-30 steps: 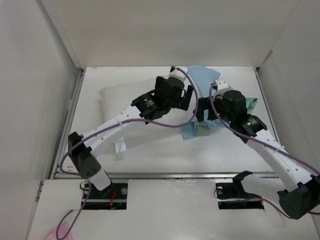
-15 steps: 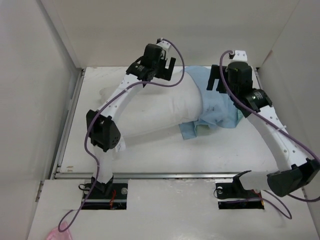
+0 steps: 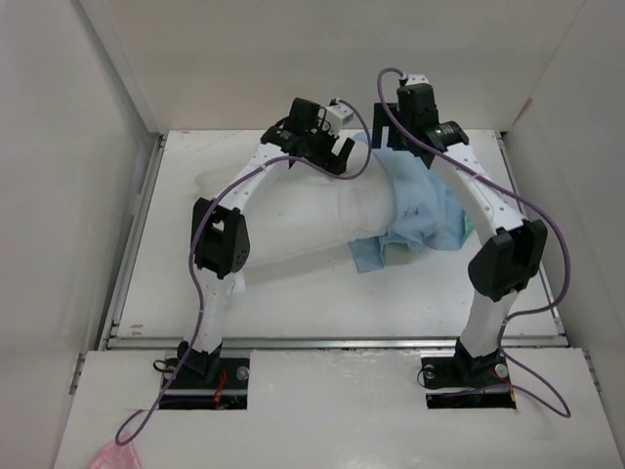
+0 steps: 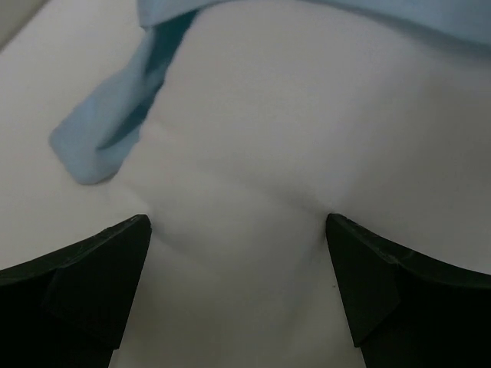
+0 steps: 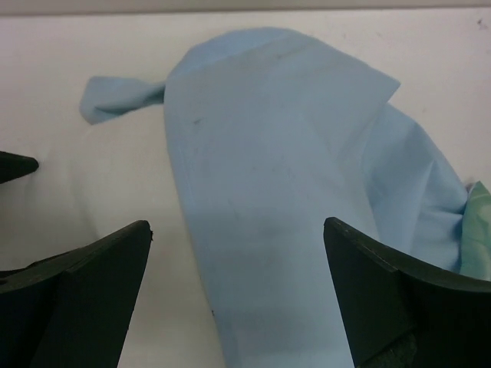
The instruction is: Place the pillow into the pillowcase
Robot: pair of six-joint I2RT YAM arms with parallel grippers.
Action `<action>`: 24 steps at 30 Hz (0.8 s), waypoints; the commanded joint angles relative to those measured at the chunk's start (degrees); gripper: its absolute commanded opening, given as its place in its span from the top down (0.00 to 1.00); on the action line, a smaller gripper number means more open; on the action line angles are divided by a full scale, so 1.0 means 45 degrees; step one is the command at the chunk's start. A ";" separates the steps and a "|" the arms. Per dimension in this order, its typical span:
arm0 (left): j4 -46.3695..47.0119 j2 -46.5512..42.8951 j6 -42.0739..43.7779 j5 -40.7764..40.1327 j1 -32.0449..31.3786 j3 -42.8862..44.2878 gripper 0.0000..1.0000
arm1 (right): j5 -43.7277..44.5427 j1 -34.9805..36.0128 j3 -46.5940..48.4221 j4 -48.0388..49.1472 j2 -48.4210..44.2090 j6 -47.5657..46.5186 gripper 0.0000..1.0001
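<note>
Top external view: the pillow [image 3: 293, 210] lies lengthwise on the table [image 3: 293, 303], its left and middle portions bare and white. Its right end sits under the light blue pillowcase [image 3: 425, 210], which is bunched over that end with a loose flap spilling toward the near side. The left gripper [image 3: 342, 151] and right gripper [image 3: 389, 137] hang close together over the far side of the pillow near the edge of the cloth; neither carries anything. Left wrist view: the left gripper [image 4: 238, 291] has its fingers [image 4: 92, 276] spread wide with only white pillow [image 4: 253, 153] showing between them. A twisted blue corner of the pillowcase [image 4: 107, 138] lies to the upper left, clear of the claw. Right wrist view: the right gripper [image 5: 238, 291] is likewise spread wide and empty, looking down on a flat blue panel of the pillowcase [image 5: 268, 192], with a sliver of the mint-green face [image 5: 479, 222] at the right edge. A dark tip at the left margin cannot be identified with certainty. Assessment: insertion appears partly done, with one end covered and most of the pillow exposed, and the arms are between grasps. The next move likely calls for locating the open hem, pinching the bare pillow with the left gripper and taking the pillowcase's edge close by with the right, and drawing it leftward along the pillow without dragging the pillow itself.
</note>
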 commanded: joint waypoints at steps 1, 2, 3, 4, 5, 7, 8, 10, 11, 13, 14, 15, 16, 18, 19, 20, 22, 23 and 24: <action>-0.0592 0.0964 0.0659 0.2946 -0.0001 0.0236 0.02 | -0.0203 -0.0172 0.1005 -0.0358 0.0596 -0.0281 0.01; -0.0804 0.1372 0.0659 0.3518 -0.0001 0.0236 0.12 | -0.0203 -0.0173 0.1162 -0.0358 0.0832 -0.0281 0.01; -0.1135 0.1531 0.0814 0.3950 0.0115 0.0371 0.55 | -0.0203 -0.0289 0.1647 -0.0358 0.1105 -0.0281 0.01; -0.1138 0.1533 0.0661 0.4341 0.0116 0.0372 0.82 | -0.0358 -0.0426 0.1941 -0.0725 0.1688 -0.0281 0.01; -0.1138 0.1649 0.0408 0.4596 0.0116 0.0218 1.00 | -0.0360 -0.0427 0.2234 -0.0884 0.1984 -0.0281 0.01; -0.0790 0.1281 -0.0081 0.4734 0.0116 -0.0211 1.00 | -0.0360 -0.0427 0.2994 -0.1002 0.2512 -0.0418 0.04; -0.0574 0.1008 -0.0218 0.4851 0.0116 -0.0774 1.00 | -0.0611 -0.0427 0.3173 -0.1215 0.2978 -0.0418 0.04; 0.0766 -0.0124 -0.1115 0.4561 0.0253 -0.1616 1.00 | -0.1486 -0.0427 0.3543 -0.1334 0.3314 -0.0748 0.06; 0.1104 -0.0476 -0.1543 0.3999 0.0253 -0.2239 1.00 | -0.1821 -0.0427 0.3546 -0.1489 0.3431 -0.1001 0.06; 0.1671 -0.1217 -0.1724 0.3468 0.0253 -0.2576 1.00 | -0.2214 -0.0311 0.3353 -0.1160 0.3432 -0.1257 0.08; 0.1674 -0.1357 -0.1956 0.3292 0.0253 -0.2577 1.00 | -0.2215 -0.0136 0.3099 -0.0985 0.3432 -0.1258 0.08; 0.1790 -0.1358 -0.2093 0.2884 0.0253 -0.2693 1.00 | -0.2022 -0.0018 0.3097 -0.0712 0.3297 -0.1644 0.08; 0.1791 -0.1493 -0.2095 0.2880 0.0253 -0.2694 1.00 | -0.1884 -0.0017 0.2923 -0.0709 0.3180 -0.1648 0.08; 0.1791 -0.1495 -0.2270 0.2764 0.0253 -0.2694 1.00 | -0.1338 0.0371 0.2921 -0.0573 0.3179 -0.1805 0.08; 0.1791 -0.1495 -0.2270 0.2763 0.0253 -0.2694 1.00 | -0.1181 0.0373 0.2805 -0.0573 0.3179 -0.1979 0.08; 0.1791 -0.1611 -0.2406 0.2763 0.0253 -0.2694 1.00 | -0.0832 0.0509 0.2804 -0.0573 0.3179 -0.1980 0.10; 0.1907 -0.1612 -0.2523 0.2763 0.0253 -0.2811 1.00 | -0.0498 0.0510 0.2804 -0.0690 0.3314 -0.1980 0.25; 0.1908 -0.1747 -0.2524 0.2763 0.0253 -0.2947 1.00 | -0.0303 0.0510 0.2804 -0.0806 0.3489 -0.1980 0.34; 0.2024 -0.1865 -0.2524 0.2763 0.0253 -0.2948 1.00 | 0.0260 0.0510 0.2804 -0.0807 0.3491 -0.1980 0.47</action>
